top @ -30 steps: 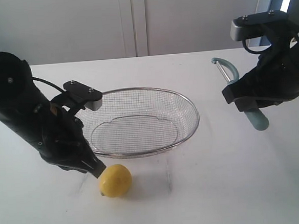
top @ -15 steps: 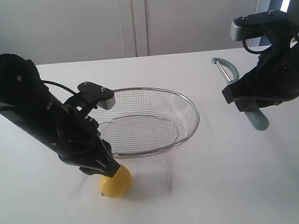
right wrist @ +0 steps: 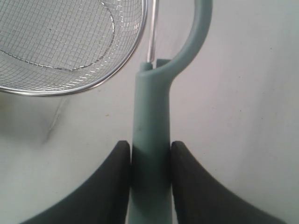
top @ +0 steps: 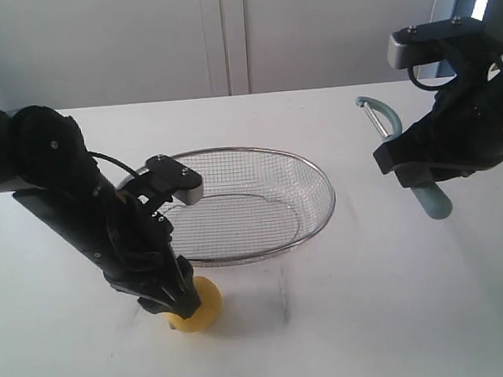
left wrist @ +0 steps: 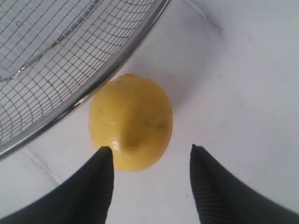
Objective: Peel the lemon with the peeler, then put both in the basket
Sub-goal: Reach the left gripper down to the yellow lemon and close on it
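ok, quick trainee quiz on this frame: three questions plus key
1. True or false: the lemon lies inside the basket.
2. The right hand grips: A) the lemon, B) the peeler, C) nothing?
3. Fill in: the left hand is ____, its fingers still short of the lemon.

Key: 1 false, it lies outside the basket, beside its rim; 2 B; 3 open.
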You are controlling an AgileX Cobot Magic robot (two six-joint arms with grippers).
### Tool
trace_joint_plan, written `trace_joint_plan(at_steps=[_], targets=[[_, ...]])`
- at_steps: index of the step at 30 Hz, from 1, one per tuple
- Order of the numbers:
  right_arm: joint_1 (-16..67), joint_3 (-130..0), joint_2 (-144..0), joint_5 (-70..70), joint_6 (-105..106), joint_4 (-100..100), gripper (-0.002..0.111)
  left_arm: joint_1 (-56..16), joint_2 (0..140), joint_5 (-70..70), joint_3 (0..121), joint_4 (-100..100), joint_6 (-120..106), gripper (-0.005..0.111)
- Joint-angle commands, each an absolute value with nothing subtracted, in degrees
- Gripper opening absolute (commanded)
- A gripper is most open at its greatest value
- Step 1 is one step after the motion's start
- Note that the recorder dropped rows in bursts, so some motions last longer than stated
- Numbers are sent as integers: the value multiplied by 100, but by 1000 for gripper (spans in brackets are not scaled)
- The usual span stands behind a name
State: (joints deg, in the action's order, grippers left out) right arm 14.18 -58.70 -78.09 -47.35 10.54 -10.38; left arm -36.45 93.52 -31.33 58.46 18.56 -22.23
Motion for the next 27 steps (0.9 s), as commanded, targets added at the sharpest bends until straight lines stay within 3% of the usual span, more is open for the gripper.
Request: trace_joint_plan(at_steps=[1,6,11,27], targets=[[1427,-5854,-7762,-4638,1068,-1051,0,-3675,9433,-3044,5875,1925,-2300,55],[1427,-5854,-7762,-4638,1068,-1051,0,-3675,9433,-3004,5875,1925,-2300,57],[1427,-5854,-7762,-4638,1068,-1051,0,-3675,9433,-3004,5875,1925,-2300,72],[1427,-5854,-7762,-4628,1068,-1051,0,-3675,9768,-2807,5875,1939,-2276,72]])
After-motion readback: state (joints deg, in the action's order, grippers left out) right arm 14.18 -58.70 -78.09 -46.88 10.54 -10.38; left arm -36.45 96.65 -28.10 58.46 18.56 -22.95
